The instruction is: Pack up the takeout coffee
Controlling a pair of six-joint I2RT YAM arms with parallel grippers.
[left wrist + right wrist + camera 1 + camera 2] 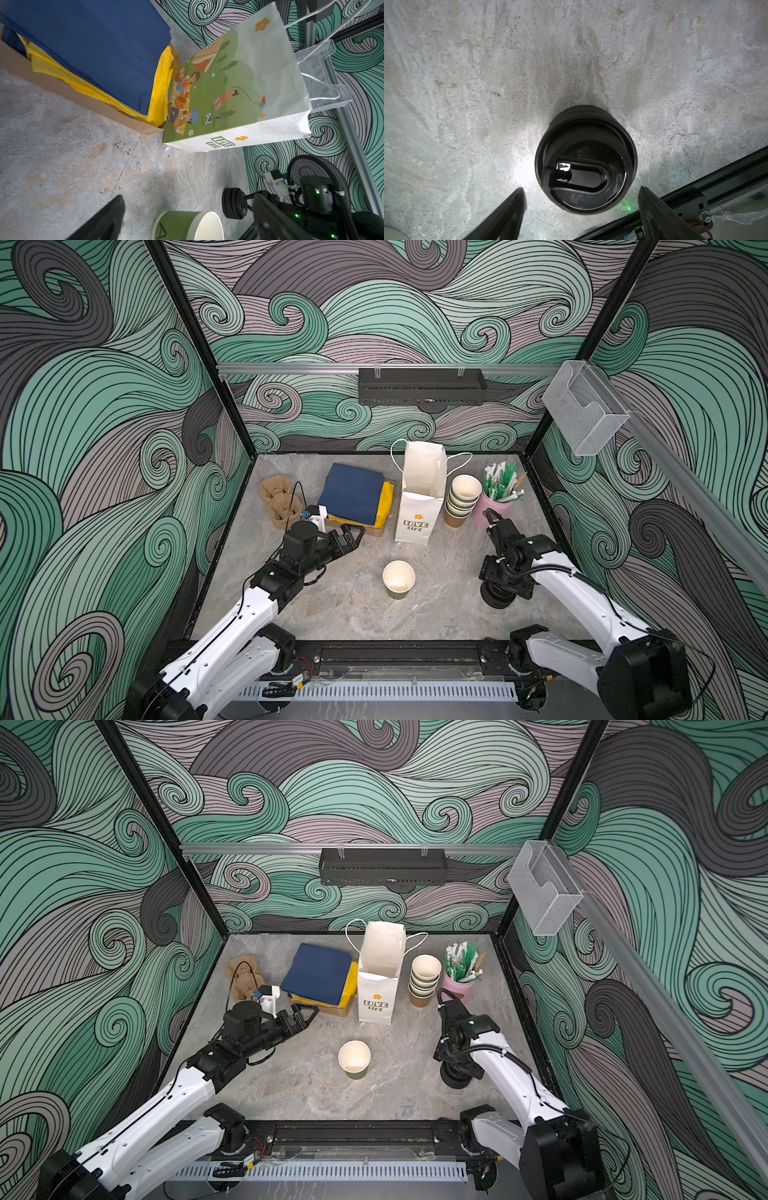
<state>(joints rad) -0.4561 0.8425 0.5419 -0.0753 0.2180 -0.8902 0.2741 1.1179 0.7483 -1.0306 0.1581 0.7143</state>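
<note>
Cup (398, 578), lidless, stands upright in the middle of the table (324, 614), in front of the bag (417, 514). Capping looks to be the step in hand before packing. Right gripper (581, 190) points straight down over the lid stack (585, 145), jaws wide either side of the top lid and touching nothing, likely lined up to take one. Left gripper (353, 533) hovers by the napkins (357, 493), jaws wide and empty, clear of the cup.
</note>
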